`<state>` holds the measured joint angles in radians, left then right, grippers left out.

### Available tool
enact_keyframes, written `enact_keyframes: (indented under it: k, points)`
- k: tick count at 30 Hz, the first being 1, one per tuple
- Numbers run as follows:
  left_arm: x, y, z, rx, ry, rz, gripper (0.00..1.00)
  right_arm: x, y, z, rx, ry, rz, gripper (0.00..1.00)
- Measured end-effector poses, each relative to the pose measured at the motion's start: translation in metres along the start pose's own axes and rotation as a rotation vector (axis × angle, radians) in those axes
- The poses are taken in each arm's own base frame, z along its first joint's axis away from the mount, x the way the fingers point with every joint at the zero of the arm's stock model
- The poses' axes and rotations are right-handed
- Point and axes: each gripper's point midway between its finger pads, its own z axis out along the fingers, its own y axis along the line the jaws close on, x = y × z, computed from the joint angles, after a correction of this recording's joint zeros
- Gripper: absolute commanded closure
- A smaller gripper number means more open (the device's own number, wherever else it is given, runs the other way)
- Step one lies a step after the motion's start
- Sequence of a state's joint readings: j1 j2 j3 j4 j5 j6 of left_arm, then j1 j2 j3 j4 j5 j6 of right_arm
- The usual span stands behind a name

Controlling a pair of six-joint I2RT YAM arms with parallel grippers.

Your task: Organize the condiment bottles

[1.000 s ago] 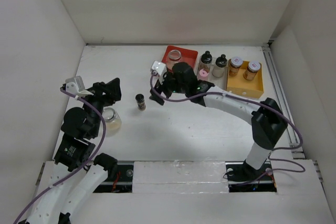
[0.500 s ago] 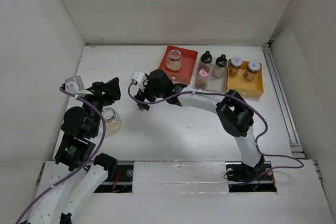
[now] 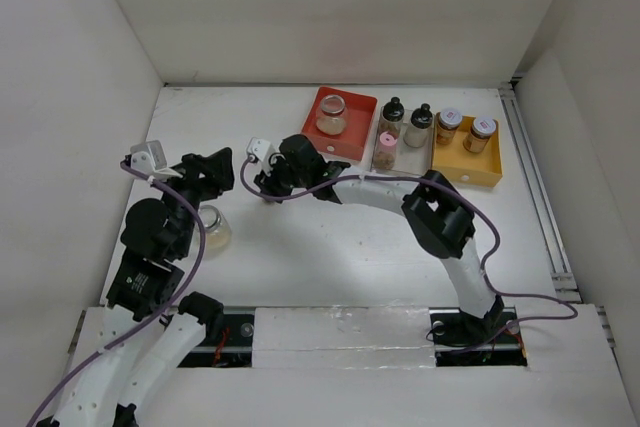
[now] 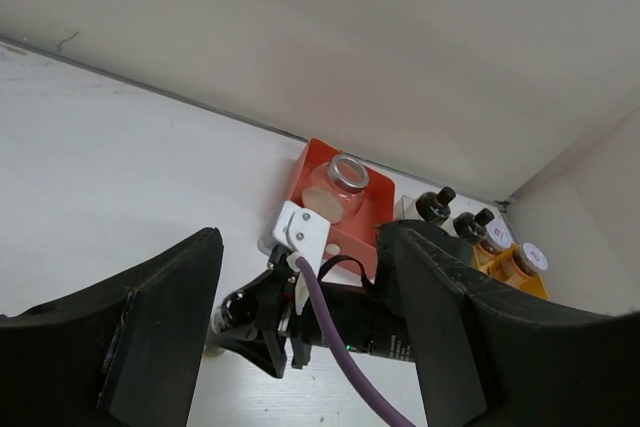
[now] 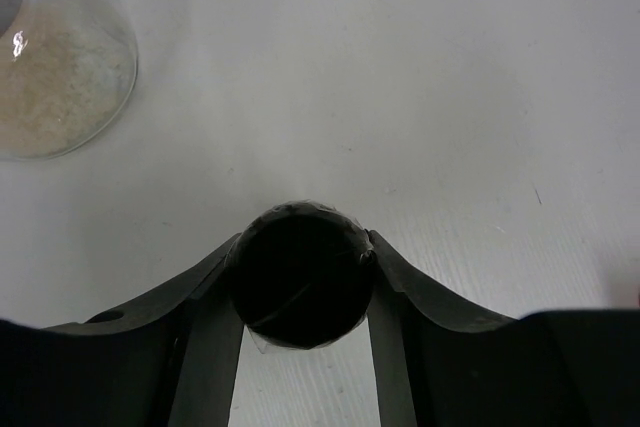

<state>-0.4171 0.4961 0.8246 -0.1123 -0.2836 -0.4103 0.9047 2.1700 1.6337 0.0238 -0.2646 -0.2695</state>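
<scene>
A small black-capped bottle (image 3: 268,193) stands on the white table left of centre. My right gripper (image 3: 270,187) is shut on it, and the right wrist view shows both fingers pressed against its round cap (image 5: 300,282). The left wrist view shows that gripper (image 4: 240,319) and the bottle (image 4: 232,307) from the side. A squat glass jar (image 3: 213,230) of pale powder sits beside my left arm, also showing as the jar (image 5: 50,67). My left gripper (image 3: 207,173) hangs open above the table, with nothing between its fingers (image 4: 165,327).
At the back right, a red tray (image 3: 358,107) holds a squat jar (image 3: 331,113). A clear tray (image 3: 408,152) holds two black-capped bottles (image 3: 392,117) and a pink-capped one (image 3: 385,151). A yellow tray (image 3: 466,163) holds two jars (image 3: 449,126). White walls surround the table.
My right arm swung left from the trays to the small black-capped bottle and its jaws closed on the cap. The left arm shifted only slightly.
</scene>
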Motion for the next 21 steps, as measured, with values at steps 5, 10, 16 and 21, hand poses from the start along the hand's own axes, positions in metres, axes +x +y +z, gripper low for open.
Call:
enact_keyframes:
  k: [5,10,16,21]
  points:
    - [0.007,-0.002,0.004,0.006,0.026,0.006,0.35,-0.018,-0.001,-0.026,0.025,-0.032,-0.006,0.53]
    - [0.009,-0.003,0.004,0.014,0.036,0.008,0.35,-0.069,-0.033,-0.115,0.16,-0.149,-0.011,0.53]
    - [0.012,-0.006,0.005,0.029,0.049,0.009,0.35,-0.077,-0.15,-0.283,0.595,-0.301,0.047,0.54]
    - [0.017,-0.005,0.008,0.024,0.065,0.015,0.35,0.018,-0.187,-0.336,0.828,-0.17,0.196,0.56]
